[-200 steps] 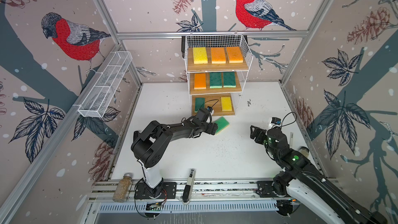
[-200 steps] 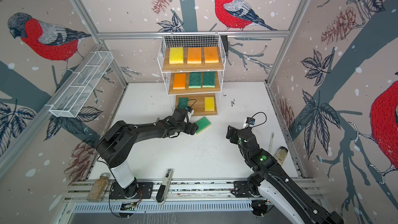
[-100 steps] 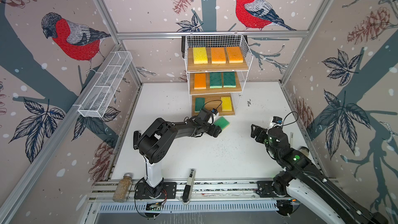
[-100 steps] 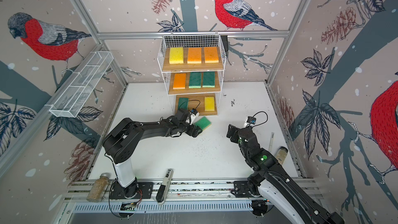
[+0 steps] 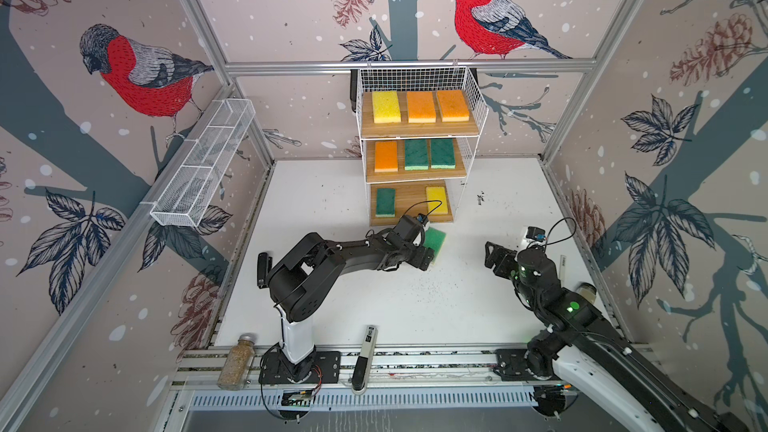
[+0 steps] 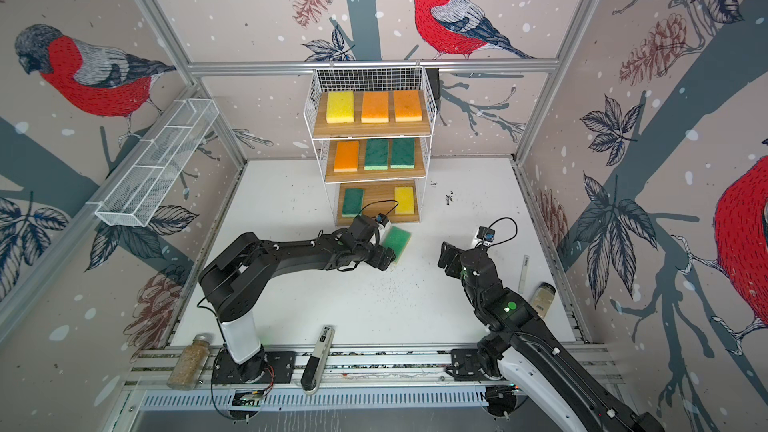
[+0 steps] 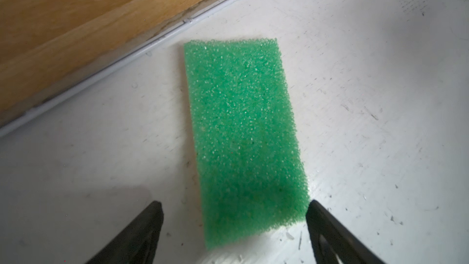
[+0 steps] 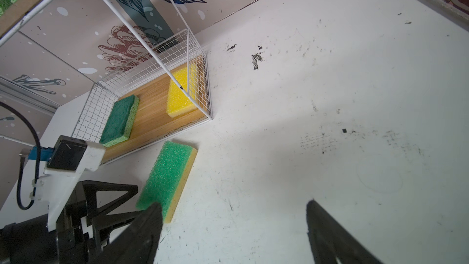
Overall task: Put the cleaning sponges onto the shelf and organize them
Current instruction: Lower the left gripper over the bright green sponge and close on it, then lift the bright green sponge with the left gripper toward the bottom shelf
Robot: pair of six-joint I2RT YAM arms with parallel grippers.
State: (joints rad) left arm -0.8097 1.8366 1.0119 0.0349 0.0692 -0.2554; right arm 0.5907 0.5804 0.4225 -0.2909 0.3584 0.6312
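Light green rectangular foam sponge (image 7: 243, 135): flat on white tabletop (image 5: 374, 297), just beside lowest wooden board of white wire three-tier shelf (image 5: 409, 201). Left claw (image 7: 234, 202): open, jaws astride sponge's near end, not clamped. Right claw (image 8: 233, 204): open, well apart.

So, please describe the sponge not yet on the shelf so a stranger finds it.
Find the three-tier shelf at the back wall. On the white table before its lowest board lies one sponge. It alone is light green, with a yellow underside.
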